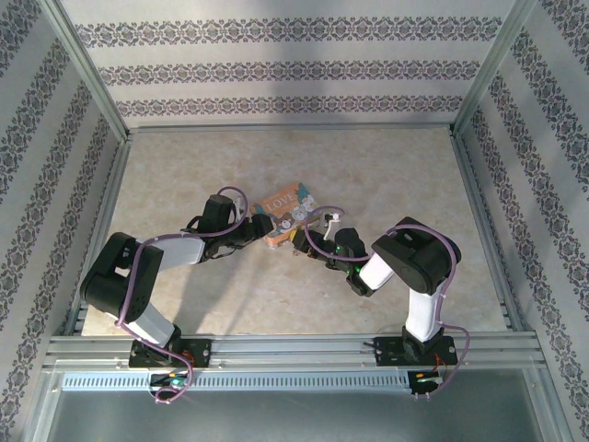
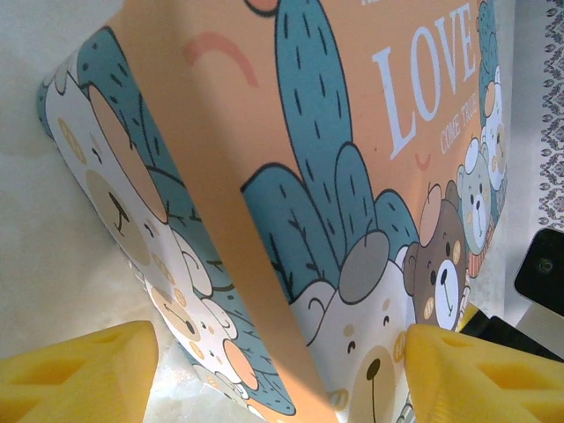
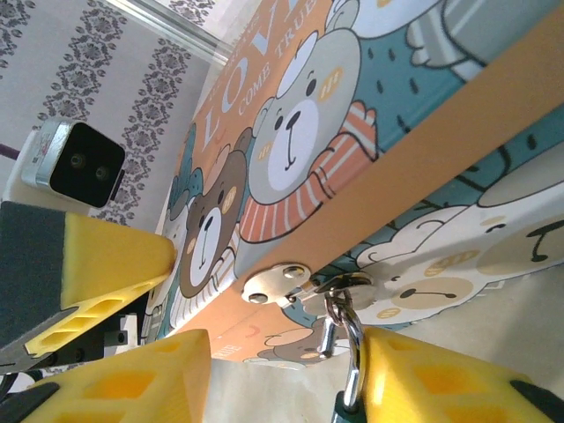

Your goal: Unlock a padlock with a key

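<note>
The padlock [image 3: 350, 348] hangs by its shackle from the hasp [image 3: 275, 284] on the side of the orange box [image 3: 300, 132]. It is flanked by the fingers of the right pincer [image 3: 286, 374], which stands half open, with a gap on one side. The lock is best squeezed squarely, so that it is not swung aside. The left pincer [image 2: 282, 361] is spread wide about a box corner; whether it presses cannot be told. The pale marbled table [image 1: 184, 166] is enclosed by patterned wallpaper [image 1: 276, 55] and aluminium rails [image 1: 294, 345].
</note>
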### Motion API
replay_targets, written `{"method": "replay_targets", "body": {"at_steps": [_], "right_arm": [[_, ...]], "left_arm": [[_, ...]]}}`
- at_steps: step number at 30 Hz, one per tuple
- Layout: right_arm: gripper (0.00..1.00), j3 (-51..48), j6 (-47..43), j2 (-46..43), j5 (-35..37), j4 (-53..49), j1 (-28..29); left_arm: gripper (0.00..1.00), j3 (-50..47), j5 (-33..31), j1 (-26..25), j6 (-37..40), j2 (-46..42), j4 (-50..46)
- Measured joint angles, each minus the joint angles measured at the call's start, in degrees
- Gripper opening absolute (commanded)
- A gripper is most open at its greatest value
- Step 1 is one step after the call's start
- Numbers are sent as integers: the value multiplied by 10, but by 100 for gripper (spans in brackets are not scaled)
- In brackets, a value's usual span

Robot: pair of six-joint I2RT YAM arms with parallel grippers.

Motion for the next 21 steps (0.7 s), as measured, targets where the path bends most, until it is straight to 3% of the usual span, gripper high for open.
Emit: {"method": "replay_targets", "body": {"at_steps": [16, 21], "right_arm": [[20, -3, 17, 29, 4, 18, 0], [6, -7, 22, 30, 9, 21, -1]], "left_arm": [[73, 1, 2, 0, 0, 2, 1], [73, 1, 2, 0, 0, 3, 2]]}}
